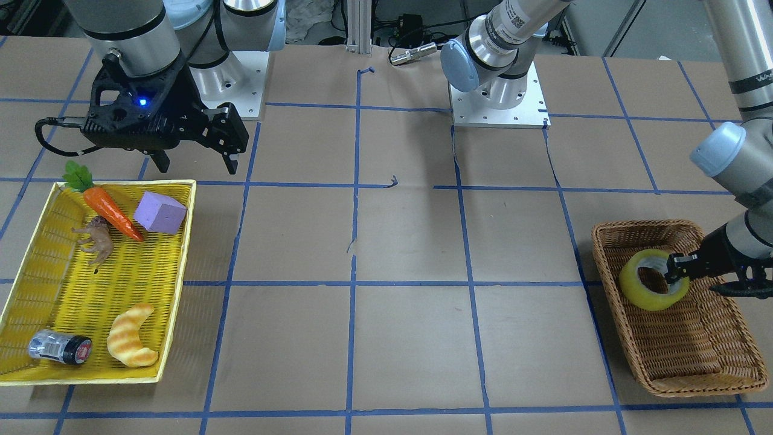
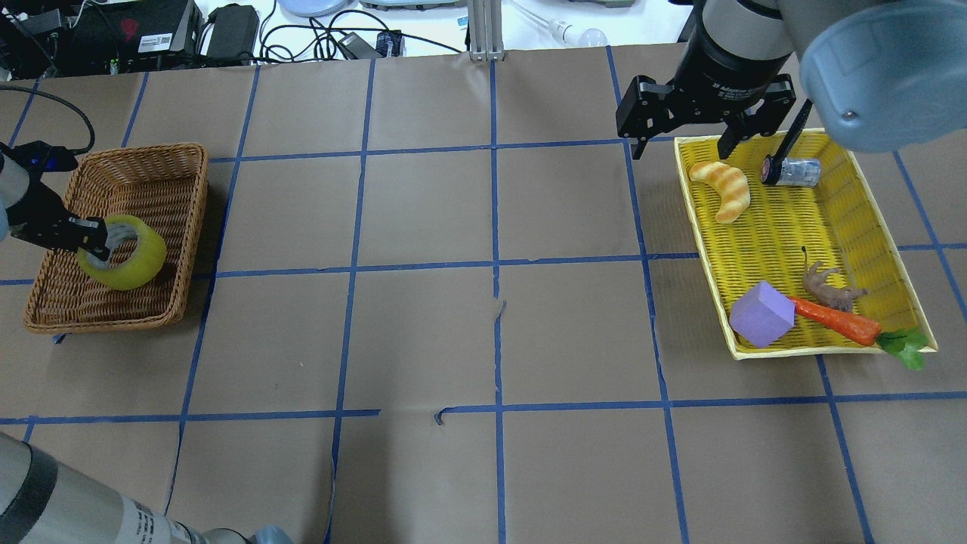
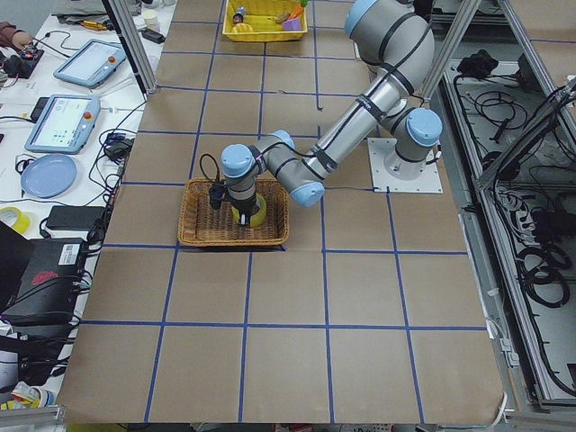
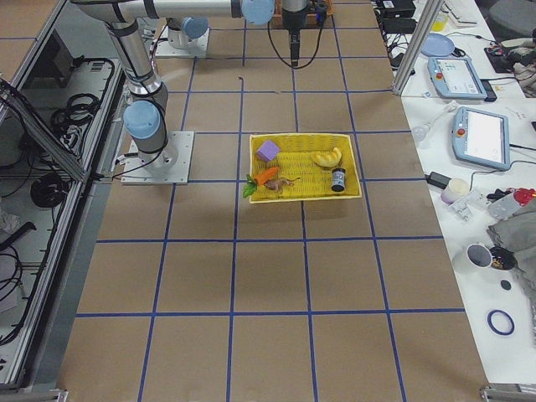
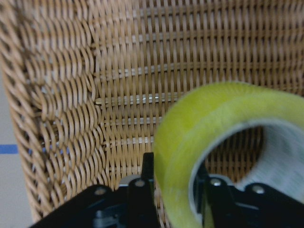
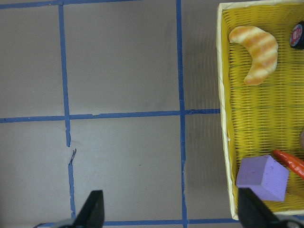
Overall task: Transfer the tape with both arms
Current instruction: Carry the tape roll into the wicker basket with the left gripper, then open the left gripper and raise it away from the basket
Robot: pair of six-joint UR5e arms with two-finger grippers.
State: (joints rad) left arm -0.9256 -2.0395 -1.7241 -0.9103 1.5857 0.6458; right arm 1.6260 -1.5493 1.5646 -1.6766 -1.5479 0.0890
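Note:
The yellow-green tape point(image 1: 634, 293) is tilted on edge over the brown wicker basket point(image 1: 664, 386) at my left side. My left gripper point(image 1: 673, 273) is shut on the roll's wall, one finger inside the ring and one outside, as the left wrist view point(image 5: 175, 185) shows with the tape point(image 5: 190, 123) between the fingers. In the overhead view the tape point(image 2: 143, 261) sits at the left gripper point(image 2: 97, 236). My right gripper point(image 1: 196, 160) is open and empty, hovering by the far edge of the yellow tray point(image 1: 181, 254); the right wrist view point(image 6: 173, 213) shows its fingers wide apart.
The yellow tray point(image 2: 702, 249) holds a carrot point(image 1: 112, 212), a purple block point(image 1: 159, 212), a croissant point(image 1: 131, 344), a small can point(image 1: 59, 348) and a toy animal point(image 1: 96, 241). Brown paper with blue tape lines covers the table between basket point(image 2: 113, 325) and tray.

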